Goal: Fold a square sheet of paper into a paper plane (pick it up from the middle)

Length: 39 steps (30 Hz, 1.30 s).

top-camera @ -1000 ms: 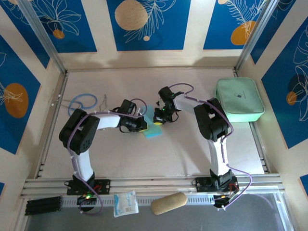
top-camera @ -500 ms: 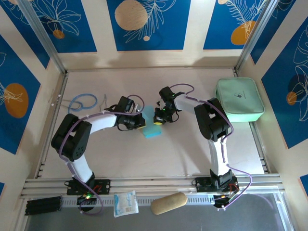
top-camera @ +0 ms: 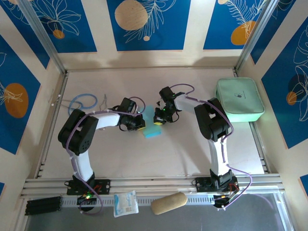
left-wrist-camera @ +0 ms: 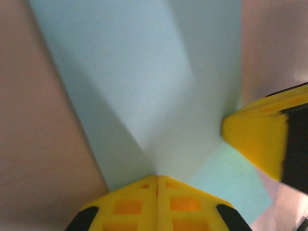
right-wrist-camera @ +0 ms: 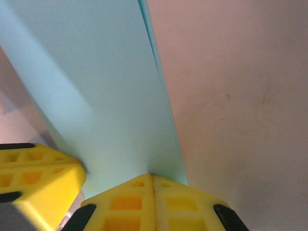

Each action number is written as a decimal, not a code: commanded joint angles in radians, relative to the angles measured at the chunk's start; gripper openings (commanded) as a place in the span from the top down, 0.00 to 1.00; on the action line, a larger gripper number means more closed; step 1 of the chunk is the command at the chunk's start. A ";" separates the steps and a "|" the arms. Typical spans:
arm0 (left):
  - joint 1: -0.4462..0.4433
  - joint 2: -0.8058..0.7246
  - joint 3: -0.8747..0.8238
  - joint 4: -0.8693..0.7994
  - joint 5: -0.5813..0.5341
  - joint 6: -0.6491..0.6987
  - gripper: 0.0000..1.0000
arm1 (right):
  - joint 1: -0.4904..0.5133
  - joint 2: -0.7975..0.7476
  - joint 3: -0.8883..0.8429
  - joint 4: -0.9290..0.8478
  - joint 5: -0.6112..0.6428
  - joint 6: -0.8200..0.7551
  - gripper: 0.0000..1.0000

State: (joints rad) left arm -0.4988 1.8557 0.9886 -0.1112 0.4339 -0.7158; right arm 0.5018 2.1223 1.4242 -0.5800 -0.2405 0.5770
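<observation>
Mid-table, paper sheet (top-camera: 153, 131) under both jaws — mint case (top-camera: 239, 99) closed

Robot lab cell, aluminium frame (top-camera: 154, 183), blue patterned panels (top-camera: 168, 36)

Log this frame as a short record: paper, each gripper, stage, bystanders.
paper: light-blue paper sheet, creased, mid-table
left gripper: shut, over the sheet
right gripper: shut, over the sheet
stage: partly folded, not yet a plane
bystanders: mint-green zip case at the right edge; white snack packet on the near rail
</observation>
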 commanded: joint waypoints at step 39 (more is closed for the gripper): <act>-0.097 -0.056 -0.207 -0.009 0.057 0.039 0.98 | -0.039 0.147 -0.092 -0.133 0.266 0.020 0.93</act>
State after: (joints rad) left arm -0.5716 1.8008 0.8490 0.0174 0.5213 -0.7143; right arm 0.4923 2.1242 1.4181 -0.5720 -0.2630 0.5808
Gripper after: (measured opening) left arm 0.052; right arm 0.068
